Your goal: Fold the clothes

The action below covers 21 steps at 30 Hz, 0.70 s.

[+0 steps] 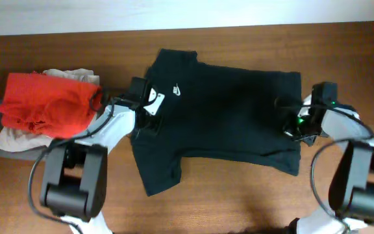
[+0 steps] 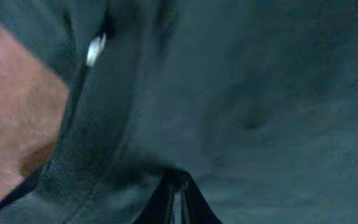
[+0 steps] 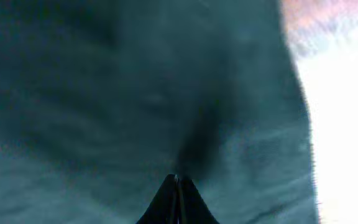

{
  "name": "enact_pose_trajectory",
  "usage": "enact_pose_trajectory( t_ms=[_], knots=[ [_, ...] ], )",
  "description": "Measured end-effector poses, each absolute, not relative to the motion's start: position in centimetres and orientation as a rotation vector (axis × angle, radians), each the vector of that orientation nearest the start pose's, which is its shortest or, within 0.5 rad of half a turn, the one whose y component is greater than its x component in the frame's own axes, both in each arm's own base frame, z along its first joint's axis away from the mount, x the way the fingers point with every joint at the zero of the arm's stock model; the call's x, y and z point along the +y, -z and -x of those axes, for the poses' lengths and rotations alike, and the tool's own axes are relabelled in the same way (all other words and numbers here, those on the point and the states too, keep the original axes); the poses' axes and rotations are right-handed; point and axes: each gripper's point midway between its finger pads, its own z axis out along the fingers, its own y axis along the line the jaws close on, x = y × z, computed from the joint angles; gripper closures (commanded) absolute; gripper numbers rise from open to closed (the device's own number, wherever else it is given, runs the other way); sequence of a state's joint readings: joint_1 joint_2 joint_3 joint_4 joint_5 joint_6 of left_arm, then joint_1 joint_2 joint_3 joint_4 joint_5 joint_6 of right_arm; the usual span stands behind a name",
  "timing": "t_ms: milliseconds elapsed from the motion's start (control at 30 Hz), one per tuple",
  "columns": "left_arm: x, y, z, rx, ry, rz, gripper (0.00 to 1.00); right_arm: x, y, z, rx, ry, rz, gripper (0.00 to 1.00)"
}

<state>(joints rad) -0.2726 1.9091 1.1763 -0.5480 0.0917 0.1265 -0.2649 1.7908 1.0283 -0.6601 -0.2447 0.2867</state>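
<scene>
Found black T-shirt (image 1: 226,123) laid out sideways near the middle of the wooden surface (image 1: 239,201), collar end to the left, hem to the right, one short sleeve pointing to the far edge, the other toward the arms. Noted soft, matte fabric, mostly flat, with shallow wrinkles near the lower hem corner and a small white logo (image 1: 177,91) on the chest. Recorded left fingers (image 2: 165,205) clenched at the collar end just beside the logo, pinching a fold of the black cloth next to the ribbed collar band (image 2: 86,143). Recorded right fingers (image 3: 165,205) pressed tight together at the hem end, nipping the fabric at the head of a dark crease. Logged a red garment (image 1: 44,101) piled atop beige and grey garments (image 1: 10,136) at the left end of the surface, apart from the shirt. Could not tell the amount of cloth caught in either grip.
</scene>
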Motion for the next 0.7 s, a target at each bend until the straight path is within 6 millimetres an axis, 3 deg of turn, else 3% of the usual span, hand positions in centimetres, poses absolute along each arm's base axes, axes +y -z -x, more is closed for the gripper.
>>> enact_pose_trajectory(
  t_ms=[33, 433, 567, 700],
  knots=[
    [-11.8, -0.1, -37.9, 2.821, 0.158, -0.572, 0.96, -4.9, 0.2, -32.6, 2.896, -0.337, -0.824, 0.96],
    [-9.5, 0.1, -38.1, 2.872, 0.076, -0.477, 0.98, -9.5, 0.3, -31.4, 2.862, 0.069, -1.012, 0.95],
    [-9.0, 0.0, -38.3, 2.880, 0.076, -0.442, 0.98, -9.5, 0.2, -31.7, 2.880, 0.001, -0.929, 0.82],
    [-8.6, -0.2, -38.3, 2.913, 0.033, -0.441, 0.97, -7.9, -0.2, -32.8, 2.899, -0.190, -0.766, 0.66]
  ],
)
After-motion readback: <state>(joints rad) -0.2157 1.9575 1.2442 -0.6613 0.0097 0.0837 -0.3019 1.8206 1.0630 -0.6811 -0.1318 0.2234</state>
